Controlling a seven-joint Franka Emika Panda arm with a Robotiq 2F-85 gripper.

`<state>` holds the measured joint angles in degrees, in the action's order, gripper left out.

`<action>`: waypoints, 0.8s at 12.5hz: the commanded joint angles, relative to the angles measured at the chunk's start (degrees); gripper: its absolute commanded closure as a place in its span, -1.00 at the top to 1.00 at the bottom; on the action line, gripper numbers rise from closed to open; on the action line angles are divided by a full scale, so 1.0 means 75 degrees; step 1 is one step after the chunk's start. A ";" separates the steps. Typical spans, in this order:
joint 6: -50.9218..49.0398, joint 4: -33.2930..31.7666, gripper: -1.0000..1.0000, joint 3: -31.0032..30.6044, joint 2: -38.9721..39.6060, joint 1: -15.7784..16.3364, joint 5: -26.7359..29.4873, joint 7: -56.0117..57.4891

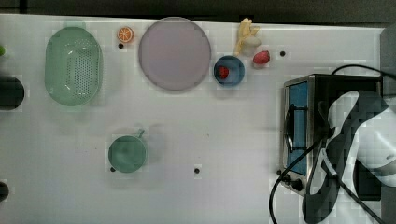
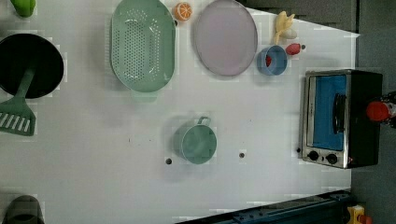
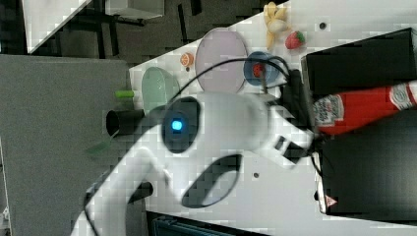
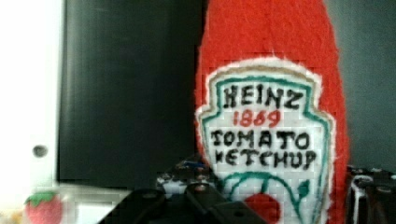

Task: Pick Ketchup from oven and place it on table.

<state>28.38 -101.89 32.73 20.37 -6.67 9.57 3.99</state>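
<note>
The Ketchup (image 3: 366,109) sits above the black top of the oven (image 3: 361,59) in the right view, lying along the roof line, label end toward the arm's hand. In the wrist view the Ketchup (image 4: 273,116) runs straight away from the camera, its lower body between the two dark fingers (image 4: 219,207), one on each side of the shield label; the gripper (image 4: 280,210) looks clenched on the bottle's lower half, not fully shut, at about the bottle's own width. In the left view a red end of the bottle (image 2: 379,111) shows at 3 o'clock from the oven (image 2: 340,116), beyond its far wall. Risk, as I judge it: the grip sits low on a long, soft-looking body, so the free end may droop or swing and pivot in the pads if the wrist turns quickly. A second hazard is the oven's roof edge: a low carry toward the table (image 1: 210,140) could drag the bottle over the metal front frame. In the top view, open tabletop lies at 9 o'clock from the oven (image 1: 303,126); the green cup (image 1: 127,153) and blue bowl (image 1: 229,70) stand well apart from that stretch.
</note>
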 commanded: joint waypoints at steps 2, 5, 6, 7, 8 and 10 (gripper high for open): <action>-0.1597 0.1238 0.27 -0.0162 -0.1266 0.0962 -0.0296 0.0306; -0.2529 0.1286 0.27 -0.0761 -0.1848 0.1478 -0.0325 0.0306; -0.2702 0.1241 0.27 -0.1011 -0.1974 0.1593 -0.0325 0.0305; -0.2763 0.1166 0.27 -0.1285 -0.2072 0.1695 -0.0334 0.0305; -0.2763 0.1091 0.27 -0.1556 -0.2121 0.1777 -0.0398 0.0305; -0.2760 0.0902 0.27 -0.2087 -0.2138 0.1925 -0.0845 0.0305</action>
<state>9.44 -92.83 18.38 2.47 6.75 5.54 4.55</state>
